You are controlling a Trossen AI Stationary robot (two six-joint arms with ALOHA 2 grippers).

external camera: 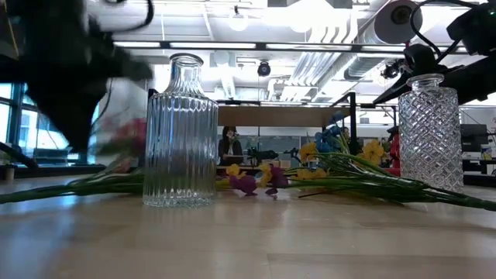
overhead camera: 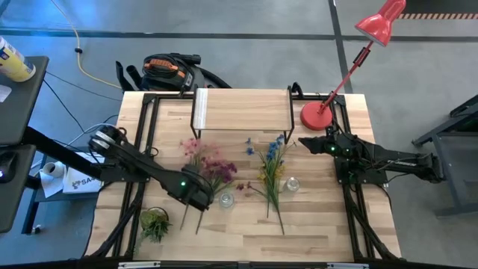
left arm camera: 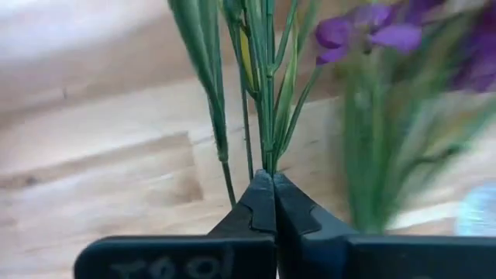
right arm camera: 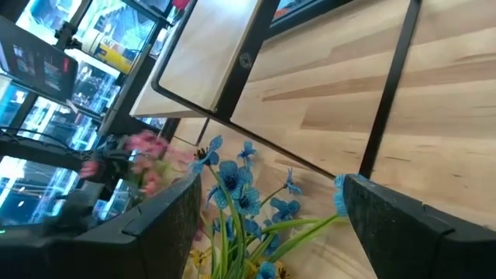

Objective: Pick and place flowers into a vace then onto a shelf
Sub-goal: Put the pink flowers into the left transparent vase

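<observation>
Three flower bunches, two glass vases, one shelf.

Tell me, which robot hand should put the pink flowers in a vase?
The left hand: it is already shut on the pink flowers, beside a vase. The right hand is open by the lamp.

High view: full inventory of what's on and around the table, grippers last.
pink flowers: one bunch, left of centre, stems in the left gripper
purple flowers: one bunch, lying left of centre
blue and yellow flowers: one bunch, lying right of centre
glass vases: two, clear, one beside the left gripper, one right of the blue bunch
shelf: one, light wood top, black legs, far edge of table
green plant tuft: one, near-left corner
desk lamp: one, red, far-right corner
left gripper: shut on the pink flowers' stems
right gripper: open, beside the lamp base
</observation>
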